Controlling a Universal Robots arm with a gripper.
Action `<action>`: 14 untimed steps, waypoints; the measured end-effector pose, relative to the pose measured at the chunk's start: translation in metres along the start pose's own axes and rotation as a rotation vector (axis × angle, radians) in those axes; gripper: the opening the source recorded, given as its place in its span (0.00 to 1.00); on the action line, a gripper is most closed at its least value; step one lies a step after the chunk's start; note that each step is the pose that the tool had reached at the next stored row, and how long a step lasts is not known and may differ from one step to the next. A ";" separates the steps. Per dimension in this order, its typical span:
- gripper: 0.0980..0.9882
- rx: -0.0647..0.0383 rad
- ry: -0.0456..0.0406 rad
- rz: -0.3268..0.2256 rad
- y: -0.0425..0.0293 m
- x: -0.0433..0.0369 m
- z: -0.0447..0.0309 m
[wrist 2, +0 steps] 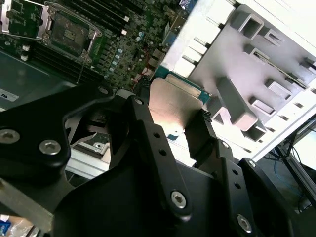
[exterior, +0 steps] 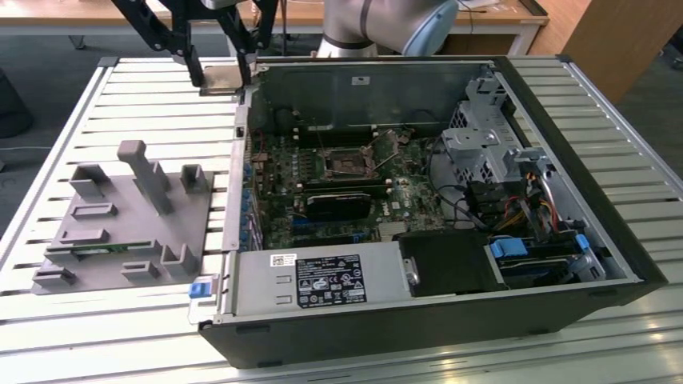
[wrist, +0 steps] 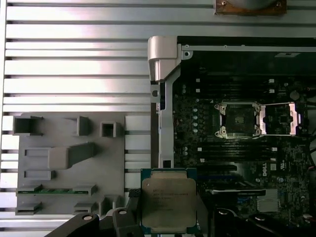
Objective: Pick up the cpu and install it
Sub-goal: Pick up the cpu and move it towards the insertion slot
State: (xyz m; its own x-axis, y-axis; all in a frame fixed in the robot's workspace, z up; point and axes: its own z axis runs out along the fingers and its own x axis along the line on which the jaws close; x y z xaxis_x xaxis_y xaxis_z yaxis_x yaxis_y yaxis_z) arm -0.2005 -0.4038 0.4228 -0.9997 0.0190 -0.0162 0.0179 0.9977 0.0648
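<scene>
My gripper hangs high over the slatted table, beyond the open computer case's far corner on the exterior view's left. It is shut on the cpu, a small flat square with a silver-grey top, pinched by two opposite edges. Both wrist views show the cpu between the black fingers. The motherboard socket lies inside the case with its metal lid flipped open. The cpu is well above the socket and off to one side of it.
The open computer case lies on the slatted metal table. A grey fixture plate with upright pegs holds a green memory stick on the exterior view's left. The case's upright wall stands between fixture and motherboard.
</scene>
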 end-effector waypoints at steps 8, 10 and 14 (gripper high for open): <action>0.49 0.000 0.0000 0.000 0.0005 -0.0149 0.0006; 0.49 0.000 -0.0001 0.000 0.0014 -0.0173 0.0011; 0.49 0.000 0.0000 0.000 0.0073 -0.0203 0.0022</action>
State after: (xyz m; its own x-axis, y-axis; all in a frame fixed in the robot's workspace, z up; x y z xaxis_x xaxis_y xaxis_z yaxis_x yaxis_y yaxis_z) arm -0.1801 -0.3968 0.4214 -0.9997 0.0190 -0.0163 0.0179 0.9977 0.0647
